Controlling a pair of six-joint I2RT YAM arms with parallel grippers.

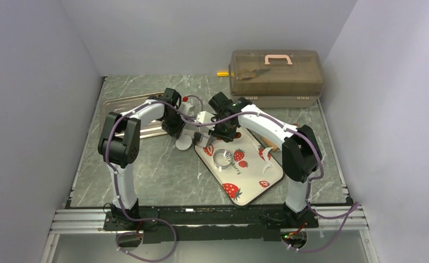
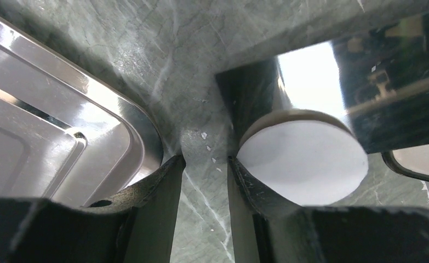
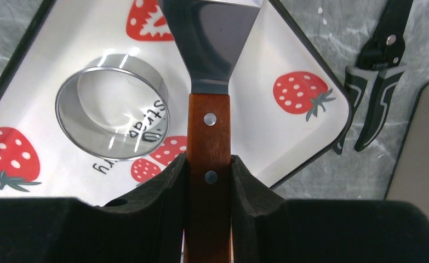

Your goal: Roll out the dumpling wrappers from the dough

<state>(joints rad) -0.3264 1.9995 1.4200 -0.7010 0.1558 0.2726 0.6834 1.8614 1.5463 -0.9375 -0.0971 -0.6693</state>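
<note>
Dumpling wrapper lies just beside the left gripper, its half-open jaws empty, partly on top of the spatula blade; right gripper clamps the wooden handle.

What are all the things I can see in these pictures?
dumpling wrapper: one, white, partly on top of the spatula's blade
spatula: one, shiny blade with a brown wooden handle, in the right jaws
round ring: one, shiny metal, on the strawberry tray
strawberry tray: one, white with red strawberries, right of the middle
steel tray: one, silver, back left
box: one, brown see-through with a pink handle, back right
pliers: one, black and grey, on the table beside the strawberry tray
table: one, grey-green marble
left jaws: one pair, black, open, beside the wrapper
right jaws: one pair, black, shut on the spatula's handle
</note>
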